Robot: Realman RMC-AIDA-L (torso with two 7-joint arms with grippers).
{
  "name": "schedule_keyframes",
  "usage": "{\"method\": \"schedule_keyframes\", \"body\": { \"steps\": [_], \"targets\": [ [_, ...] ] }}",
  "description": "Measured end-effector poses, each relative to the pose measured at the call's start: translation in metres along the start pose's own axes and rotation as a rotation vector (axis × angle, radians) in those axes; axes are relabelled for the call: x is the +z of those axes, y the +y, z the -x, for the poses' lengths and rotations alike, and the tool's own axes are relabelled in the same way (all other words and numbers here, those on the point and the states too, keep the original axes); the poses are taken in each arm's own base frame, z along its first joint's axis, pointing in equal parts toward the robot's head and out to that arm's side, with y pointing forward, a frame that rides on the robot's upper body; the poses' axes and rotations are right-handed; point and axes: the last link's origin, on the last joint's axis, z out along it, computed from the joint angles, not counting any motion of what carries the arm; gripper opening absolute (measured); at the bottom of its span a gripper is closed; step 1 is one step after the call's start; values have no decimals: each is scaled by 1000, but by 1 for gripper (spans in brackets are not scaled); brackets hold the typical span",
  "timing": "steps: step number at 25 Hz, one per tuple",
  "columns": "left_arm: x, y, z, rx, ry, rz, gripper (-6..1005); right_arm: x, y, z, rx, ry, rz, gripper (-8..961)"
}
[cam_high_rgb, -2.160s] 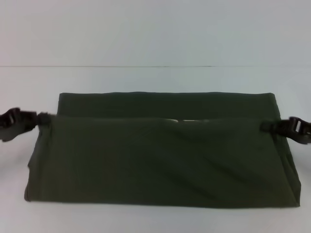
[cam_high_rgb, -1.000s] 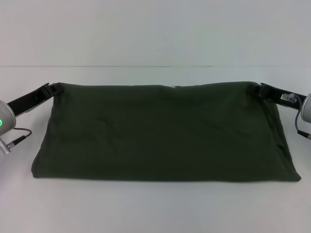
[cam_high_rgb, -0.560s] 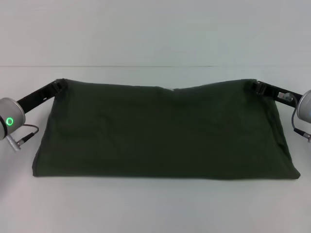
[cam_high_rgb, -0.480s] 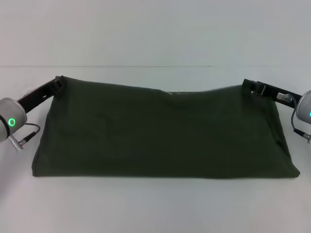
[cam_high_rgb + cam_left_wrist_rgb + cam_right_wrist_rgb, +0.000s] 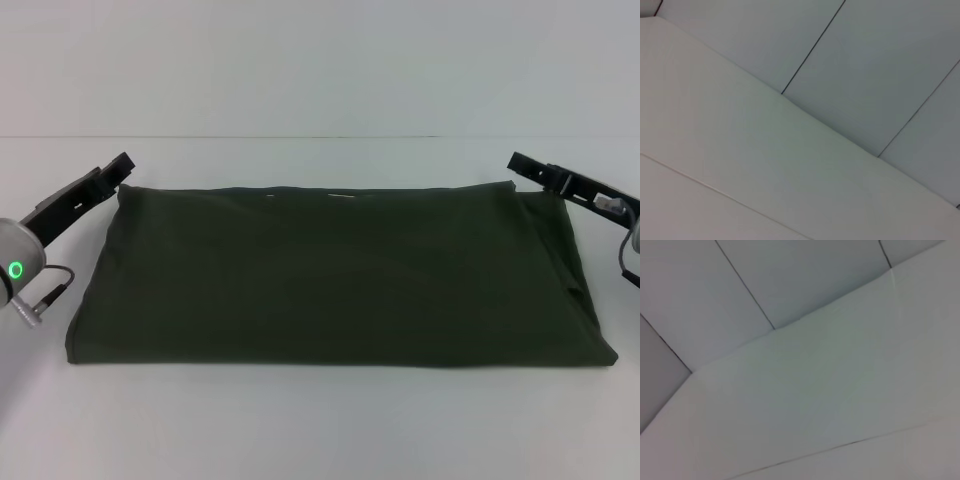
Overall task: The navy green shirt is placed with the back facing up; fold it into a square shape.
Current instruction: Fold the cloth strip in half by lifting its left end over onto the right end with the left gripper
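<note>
Navy green shirt (image 5: 340,275) lies flat on the white table (image 5: 320,420) in front of me, doubled into a wide band, its far edge running nearly straight from my left to my right. My left gripper (image 5: 118,165) sits just off the far left corner of the cloth, and my right gripper (image 5: 525,165) just off the far right corner. Both look clear of the fabric with nothing held, but the fingers are small and dark, so I cannot tell how far either pair is parted. My wrist cameras show only pale table and wall panels, no cloth.

What worries me from here:

- The band is much wider than it is deep. The next fold must bring the sides toward the middle, and if I take only the top layer at a corner, the layers will slide apart and the square will come out skewed.
- The right end flares toward the near corner, while the left end is tighter. Folding without evening that out would probably leave a lopsided edge.
- A finger tip so close to a corner could snag the hem on retreat and drag the far edge out of line.
</note>
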Motion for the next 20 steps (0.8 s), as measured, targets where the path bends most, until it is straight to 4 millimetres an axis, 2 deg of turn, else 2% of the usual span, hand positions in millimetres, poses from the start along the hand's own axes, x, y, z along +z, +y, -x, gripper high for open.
{"method": "schedule_keyframes", "body": {
  "steps": [4,6,11,16,18,20],
  "targets": [
    [-13,-2,0,-12,19,60,425,-16,0,1,-38,-37,86,608],
    [-19,-3,-2,-44,-11,106,496,-24,7,2,-107,-40,170,676],
    [-37,-1,-8,-133,-256,243,691,-37,37,-14,-412,15,409,861],
    [-59,-5,-28,-176,-395,300,836,-33,65,-43,-678,113,572,920],
    [-67,-4,-39,-116,-432,326,836,-29,71,-50,-741,149,607,918],
    [-73,-1,-49,22,-451,365,835,-25,75,-55,-783,180,622,917]
  ]
}}
